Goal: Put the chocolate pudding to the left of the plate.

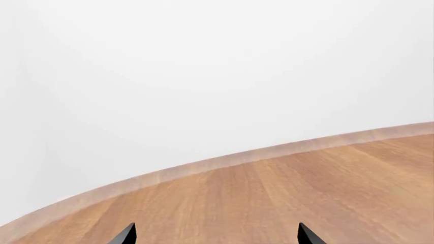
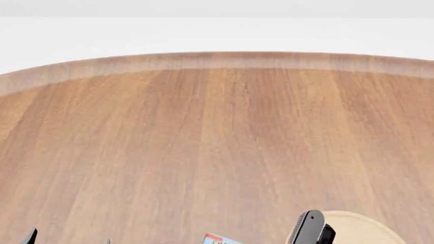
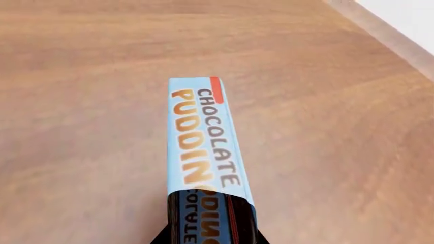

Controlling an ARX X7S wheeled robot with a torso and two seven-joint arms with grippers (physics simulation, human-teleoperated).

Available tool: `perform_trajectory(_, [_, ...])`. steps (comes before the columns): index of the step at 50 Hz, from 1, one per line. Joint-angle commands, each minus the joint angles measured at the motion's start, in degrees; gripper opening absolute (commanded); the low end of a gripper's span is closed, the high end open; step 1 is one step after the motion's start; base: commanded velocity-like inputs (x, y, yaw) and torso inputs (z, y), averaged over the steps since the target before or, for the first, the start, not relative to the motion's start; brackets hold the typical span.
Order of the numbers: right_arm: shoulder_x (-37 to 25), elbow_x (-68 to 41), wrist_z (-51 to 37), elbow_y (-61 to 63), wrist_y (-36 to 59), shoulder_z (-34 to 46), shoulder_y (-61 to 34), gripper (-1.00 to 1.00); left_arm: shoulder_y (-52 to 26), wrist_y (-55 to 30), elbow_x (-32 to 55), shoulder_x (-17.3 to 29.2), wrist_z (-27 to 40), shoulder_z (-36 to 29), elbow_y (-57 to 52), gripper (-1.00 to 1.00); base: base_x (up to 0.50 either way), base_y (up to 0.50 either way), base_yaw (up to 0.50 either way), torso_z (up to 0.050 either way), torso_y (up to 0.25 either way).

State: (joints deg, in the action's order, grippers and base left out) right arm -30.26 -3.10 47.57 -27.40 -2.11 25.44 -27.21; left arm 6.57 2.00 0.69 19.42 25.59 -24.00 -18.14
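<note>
In the right wrist view, the chocolate pudding [image 3: 203, 147] is a narrow light blue box with orange and brown lettering and a red edge. My right gripper [image 3: 210, 237] is shut on its near, dark brown end, with a black finger on each side. It hangs over bare wood. The head view shows only a corner of the pudding [image 2: 220, 239] at the bottom edge, left of the light-wood plate [image 2: 363, 227]. My right arm [image 2: 308, 230] stands between them. My left gripper [image 1: 217, 236] is open with nothing between its fingertips [image 1: 126, 235].
A round wooden table [image 2: 217, 142] fills the head view, and its far rim [image 2: 217, 60] curves against a white background. The left fingertips [image 2: 30, 237] show at the lower left. The table's edge [image 3: 379, 28] lies to one side of the held box.
</note>
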Motion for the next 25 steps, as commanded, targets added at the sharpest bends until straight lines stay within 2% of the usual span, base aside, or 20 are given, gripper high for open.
perform_trajectory(1, [1.66,1.19,0.4,-2.36,-1.0,0.75,-2.81,-1.0,-0.1,0.1,0.1,0.12,0.08,-0.23,0.17,1.0,0.0,0.0,0.0,0.0,0.0])
perform_trajectory(25, [6.14,2.31,0.25,-11.31,-3.33,2.37,-9.22,-1.0,-0.14,0.04,0.43,0.4,0.28,-0.67,0.01,1.0,0.0,0.0,0.0,0.0,0.0])
